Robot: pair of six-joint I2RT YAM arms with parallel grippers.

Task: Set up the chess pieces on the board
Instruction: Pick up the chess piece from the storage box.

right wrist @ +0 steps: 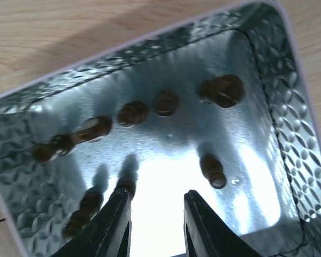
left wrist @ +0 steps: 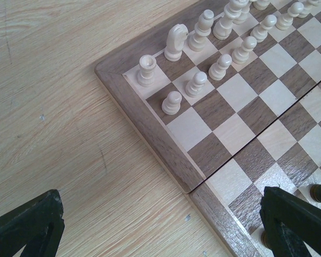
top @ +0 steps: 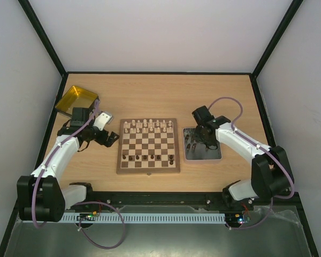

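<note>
Step, likely: fetching dark pieces (right wrist: 213, 170) from grey tray (right wrist: 289, 123) | right jaws narrowly apart, empty; left jaws wide apart | next: lower, clamp one piece

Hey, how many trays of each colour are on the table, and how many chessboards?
yellow tray: 1
grey metal tray: 1
chessboard: 1
Total: 3

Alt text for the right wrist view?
The right gripper, jaws slightly apart and empty, hangs over a grey metal tray. Several dark brown chess pieces lie scattered on its shiny floor; wooden table shows beyond its rim.
</note>
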